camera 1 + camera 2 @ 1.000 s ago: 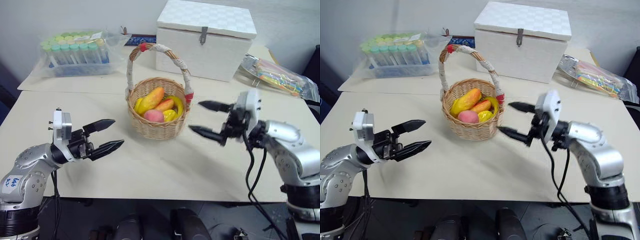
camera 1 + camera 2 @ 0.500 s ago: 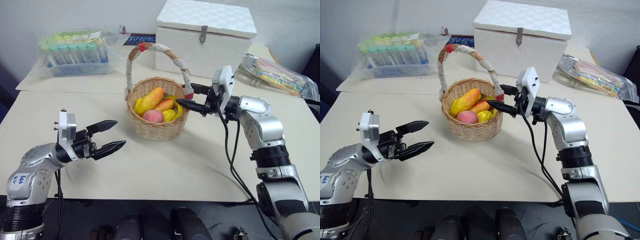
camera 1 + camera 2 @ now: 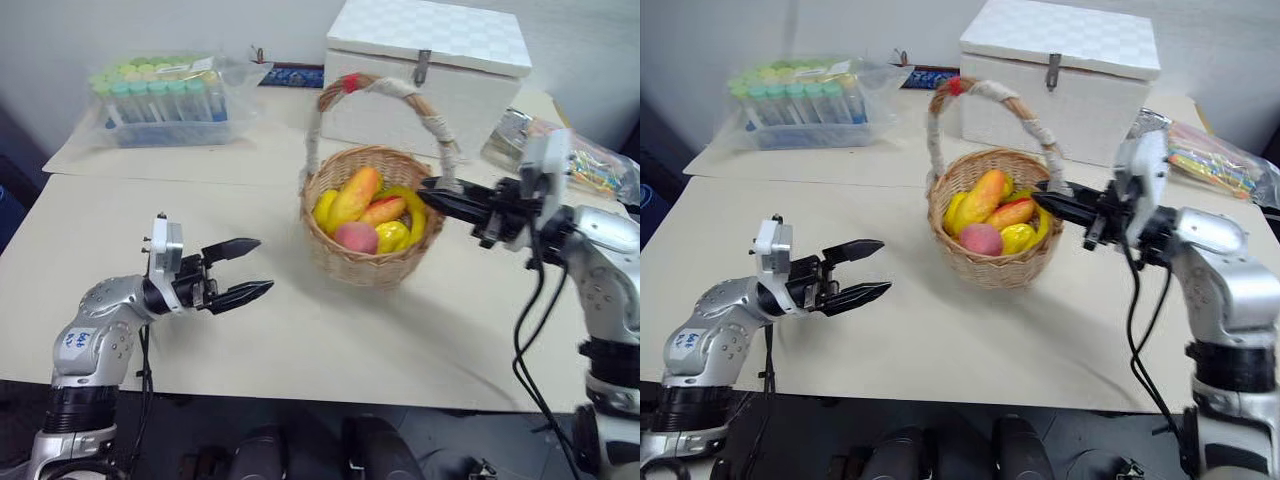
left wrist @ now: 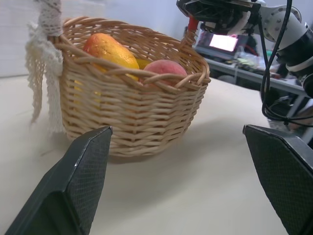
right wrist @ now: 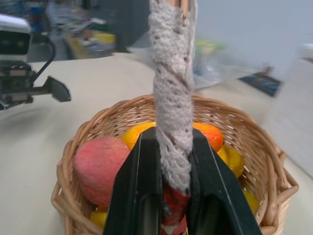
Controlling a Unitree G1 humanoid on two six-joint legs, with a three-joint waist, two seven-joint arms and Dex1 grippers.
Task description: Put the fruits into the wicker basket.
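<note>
Wicker basket mid-table, mango and peach inside among yellow fruit, right gripper clamped on handle base at right rim, left gripper spread wide at near left, white lidded box far behind, bagged tubes far left

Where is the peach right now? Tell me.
In the left eye view the peach lies in the wicker basket, at its front, beside the mango, mid-table ahead of the white box.
</note>
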